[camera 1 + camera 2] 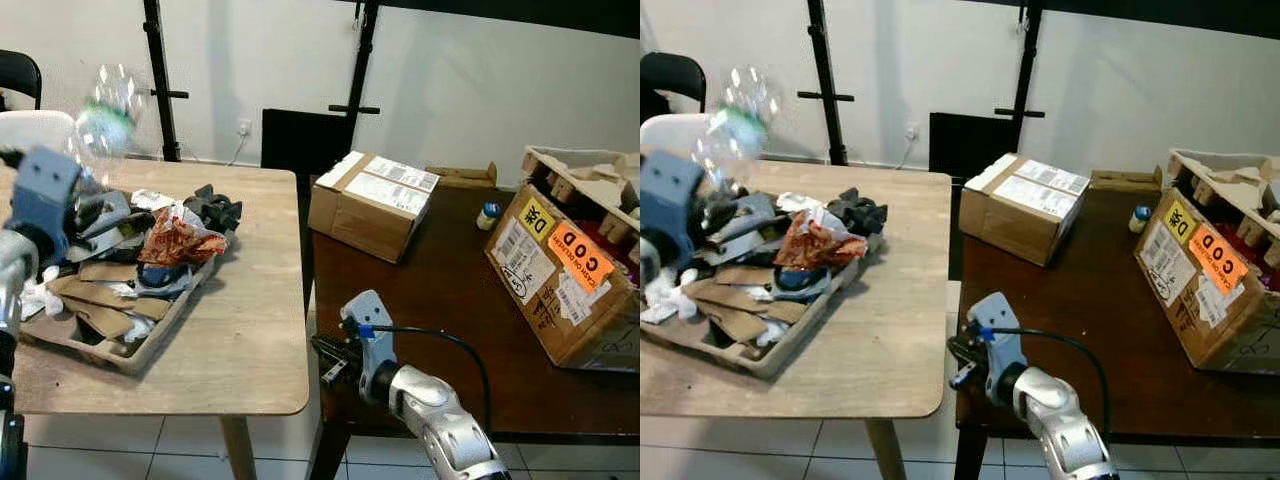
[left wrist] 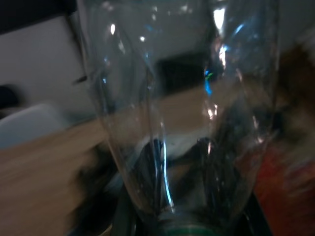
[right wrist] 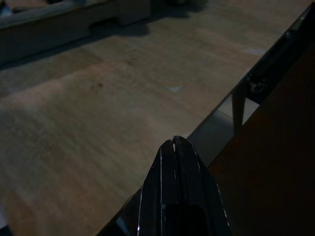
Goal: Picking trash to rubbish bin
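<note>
A clear, crumpled plastic bottle (image 1: 105,115) with a green neck ring is held up above the left end of a wooden tray (image 1: 150,345). My left gripper (image 1: 82,170) is shut on the bottle's neck. In the left wrist view the bottle (image 2: 187,123) stands close before the camera. The tray holds trash: a red-orange wrapper (image 1: 175,240), cardboard scraps (image 1: 95,295), white paper and black pieces (image 1: 215,208). My right gripper (image 1: 326,360) hangs low at the gap between the two tables, fingers (image 3: 173,147) shut on nothing.
The tray rests on a light wooden table (image 1: 250,330). A dark table (image 1: 450,300) on the right carries a sealed cardboard box (image 1: 372,203), a small blue-capped bottle (image 1: 488,215) and a large open box with orange labels (image 1: 565,280). Black stands and a black chair (image 1: 20,75) stand behind.
</note>
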